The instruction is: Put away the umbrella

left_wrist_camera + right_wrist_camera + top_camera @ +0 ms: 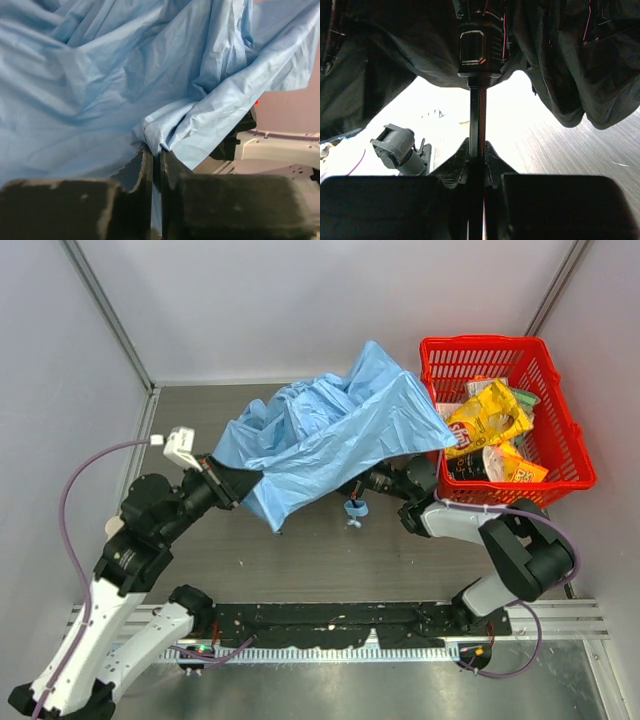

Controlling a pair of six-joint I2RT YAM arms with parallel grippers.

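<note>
The umbrella (330, 435) is held half collapsed above the table, its light blue canopy crumpled and reaching from the middle to the basket's edge. Its small blue handle (355, 508) pokes out under the near hem. My left gripper (245, 483) is at the canopy's left hem. In the left wrist view the jaws (156, 150) pinch a fold of the blue fabric (125, 75). My right gripper (375, 480) reaches under the canopy from the right. In the right wrist view it (477, 145) is shut on the thin black shaft (475, 110), below the black hub (475, 47).
A red plastic basket (480, 343) stands at the back right with several snack bags (487, 420) in it; the canopy's corner rests against its left wall. Grey walls enclose the table on three sides. The right arm (280, 147) shows beyond the fabric.
</note>
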